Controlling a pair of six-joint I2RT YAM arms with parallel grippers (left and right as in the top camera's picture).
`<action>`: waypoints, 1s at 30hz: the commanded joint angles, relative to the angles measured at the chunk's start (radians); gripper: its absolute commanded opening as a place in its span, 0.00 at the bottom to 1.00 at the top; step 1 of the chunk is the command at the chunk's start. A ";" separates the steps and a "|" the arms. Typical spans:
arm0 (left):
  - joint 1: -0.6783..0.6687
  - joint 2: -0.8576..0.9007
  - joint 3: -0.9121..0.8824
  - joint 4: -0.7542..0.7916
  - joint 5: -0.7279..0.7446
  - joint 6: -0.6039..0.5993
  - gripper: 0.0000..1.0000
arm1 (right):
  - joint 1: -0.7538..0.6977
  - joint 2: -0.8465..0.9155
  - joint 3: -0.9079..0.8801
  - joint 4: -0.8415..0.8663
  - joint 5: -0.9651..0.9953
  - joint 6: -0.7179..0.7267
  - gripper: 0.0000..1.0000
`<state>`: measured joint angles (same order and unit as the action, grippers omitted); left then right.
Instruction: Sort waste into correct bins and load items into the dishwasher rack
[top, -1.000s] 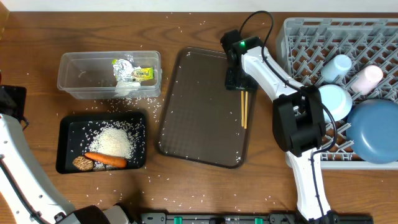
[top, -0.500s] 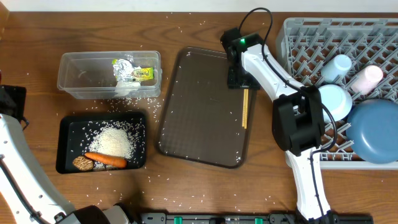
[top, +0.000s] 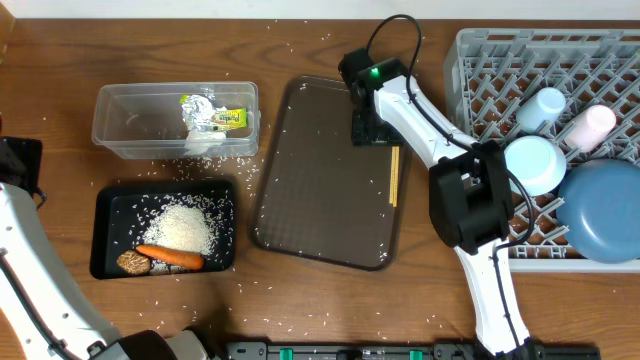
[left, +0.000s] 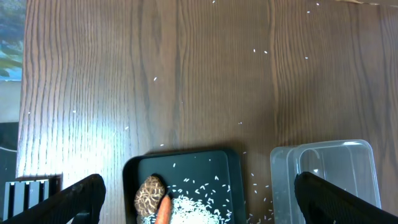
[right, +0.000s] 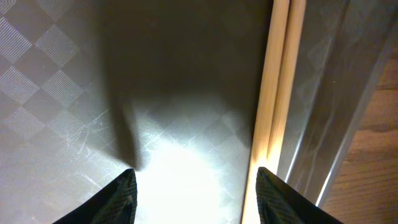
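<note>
My right gripper (top: 368, 128) is open and low over the brown serving tray (top: 310, 200). The wooden chopsticks (top: 393, 175) lie on that tray. In the right wrist view the gripper (right: 196, 180) is empty, and the chopsticks (right: 280, 93) run along just inside its right finger. My left gripper (left: 199, 182) is open and empty, high above the black tray (left: 134, 180). The black tray (top: 108, 235) holds rice (top: 183, 226), a carrot (top: 170, 256) and a brown lump (top: 133, 262). The clear tub (top: 130, 120) holds the wrapper (top: 210, 115).
The grey rack (top: 490, 60) on the right holds the blue plate (top: 600, 212), the white bowl (top: 535, 165), the light-blue cup (top: 545, 108) and the pinkish cup (top: 592, 125). Loose rice grains lie scattered over the table and the serving tray.
My right gripper has moved a little to the left over the serving tray. The chopsticks lie where they were. The left arm has not moved.
</note>
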<state>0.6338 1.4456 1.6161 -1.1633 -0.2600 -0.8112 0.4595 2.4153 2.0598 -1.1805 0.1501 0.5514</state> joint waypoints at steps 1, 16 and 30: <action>0.005 0.002 0.005 -0.003 0.003 0.002 0.98 | -0.016 0.016 -0.001 -0.001 -0.001 0.009 0.56; 0.005 0.002 0.005 -0.003 0.003 0.002 0.98 | -0.020 0.016 -0.048 0.030 -0.009 0.009 0.56; 0.005 0.002 0.005 -0.003 0.003 0.002 0.98 | -0.026 0.016 -0.072 0.035 -0.019 0.007 0.56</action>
<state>0.6338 1.4456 1.6161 -1.1633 -0.2600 -0.8112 0.4477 2.4142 2.0174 -1.1431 0.1375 0.5514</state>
